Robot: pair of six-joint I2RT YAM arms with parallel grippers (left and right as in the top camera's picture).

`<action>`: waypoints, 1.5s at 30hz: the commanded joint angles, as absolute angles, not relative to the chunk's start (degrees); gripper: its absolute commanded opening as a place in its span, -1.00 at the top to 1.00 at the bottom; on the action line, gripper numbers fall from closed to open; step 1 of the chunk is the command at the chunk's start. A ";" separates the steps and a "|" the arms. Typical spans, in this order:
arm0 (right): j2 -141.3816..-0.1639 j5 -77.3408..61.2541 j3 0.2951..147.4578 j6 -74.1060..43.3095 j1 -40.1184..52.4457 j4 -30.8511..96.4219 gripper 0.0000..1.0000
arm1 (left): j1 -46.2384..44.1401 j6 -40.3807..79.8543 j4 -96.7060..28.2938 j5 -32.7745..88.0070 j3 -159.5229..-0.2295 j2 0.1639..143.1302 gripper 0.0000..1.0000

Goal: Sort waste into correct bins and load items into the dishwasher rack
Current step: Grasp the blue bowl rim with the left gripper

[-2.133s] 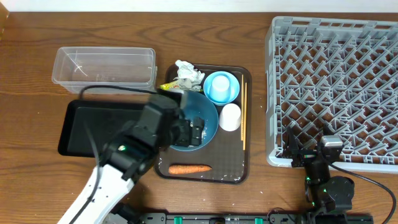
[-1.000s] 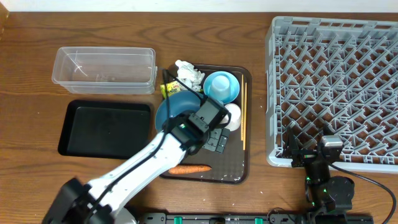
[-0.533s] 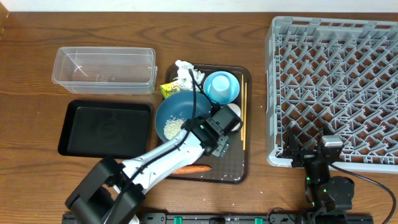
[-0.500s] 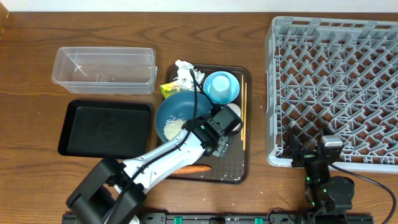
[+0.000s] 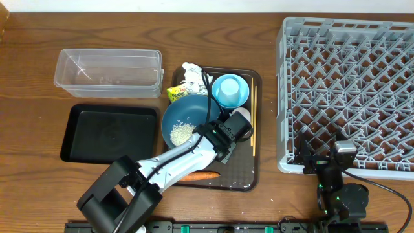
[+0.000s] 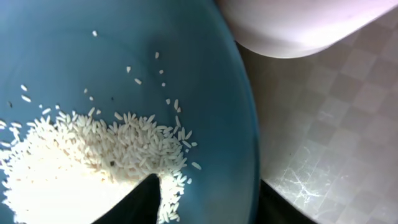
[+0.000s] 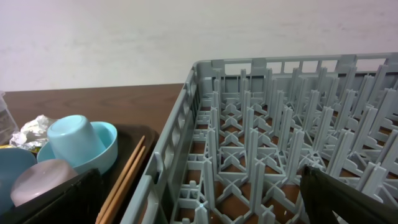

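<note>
The wide blue bowl (image 5: 187, 120) sits on the brown serving tray and holds loose white rice (image 6: 74, 155). My left gripper (image 5: 224, 134) straddles the bowl's right rim (image 6: 249, 155), one finger in the rice and one outside. A gap shows beside the inner finger, so it is open. Against that rim stands the small white cup (image 5: 240, 120). The light-blue cup (image 5: 229, 90), chopsticks (image 5: 254, 120), carrot (image 5: 197, 175), tissue (image 5: 195, 74) and wrapper (image 5: 178, 94) lie on the same tray. My right gripper (image 5: 322, 158) is open and holds nothing at the front edge of the dishwasher rack (image 5: 349, 84).
The clear tub (image 5: 108, 71) stands at the back left, with the shallow black tray (image 5: 110, 133) in front of it. Both are left of the brown serving tray (image 5: 242, 171). The right wrist view shows the rack's pegs (image 7: 280, 149) close ahead.
My left gripper has dropped onto the bowl's right rim and its jaws have narrowed. The arm no longer covers the bowl, so the rice shows. The right arm has not moved.
</note>
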State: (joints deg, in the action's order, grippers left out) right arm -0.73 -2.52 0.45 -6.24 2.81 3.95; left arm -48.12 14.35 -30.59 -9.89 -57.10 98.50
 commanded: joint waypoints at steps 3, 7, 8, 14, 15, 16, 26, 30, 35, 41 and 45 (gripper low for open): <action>-0.71 -1.89 0.32 -5.50 1.78 4.10 -0.98 | -48.36 14.00 -30.76 -10.07 -58.30 98.83 0.16; -0.71 -1.91 0.32 -5.48 1.78 4.12 -0.98 | -48.36 14.02 -30.74 -8.14 -58.30 98.83 0.16; -0.71 -1.91 0.32 -5.48 1.78 4.10 -0.98 | -48.36 14.02 -30.74 -8.16 -58.30 98.83 0.17; -0.71 -1.89 0.32 -5.48 1.78 4.10 -0.98 | -48.36 14.04 -30.72 -8.16 -58.30 98.83 0.45; -0.71 -1.89 0.32 -5.48 1.78 4.10 -0.98 | -48.36 14.04 -30.68 -8.16 -58.30 98.83 0.49; -0.71 -1.91 0.32 -5.48 1.78 4.10 -0.98 | -48.36 14.04 -30.59 -8.16 -58.30 98.80 0.51; -0.78 -1.89 0.32 -5.48 1.78 4.10 -0.99 | -48.36 14.22 -30.55 -8.16 -58.33 97.82 0.82; -0.78 -1.91 0.32 -5.48 1.78 4.10 -0.99 | -48.36 14.24 -30.55 -8.16 -58.33 95.11 0.88; -0.78 -1.89 0.32 -5.48 1.78 4.10 -0.99 | -48.36 14.22 -30.59 -8.16 -58.33 91.18 0.88; -0.78 -1.89 0.32 -5.48 1.78 4.10 -0.98 | -48.36 14.22 -30.61 -8.16 -58.33 86.87 0.88; -0.78 -1.89 0.32 -5.48 1.78 4.10 -0.98 | -48.34 14.22 -30.57 -8.16 -58.33 84.47 0.88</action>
State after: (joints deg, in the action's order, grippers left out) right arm -0.73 -2.50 0.45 -6.24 2.81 3.92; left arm -48.53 13.74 -30.44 -7.44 -57.39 86.80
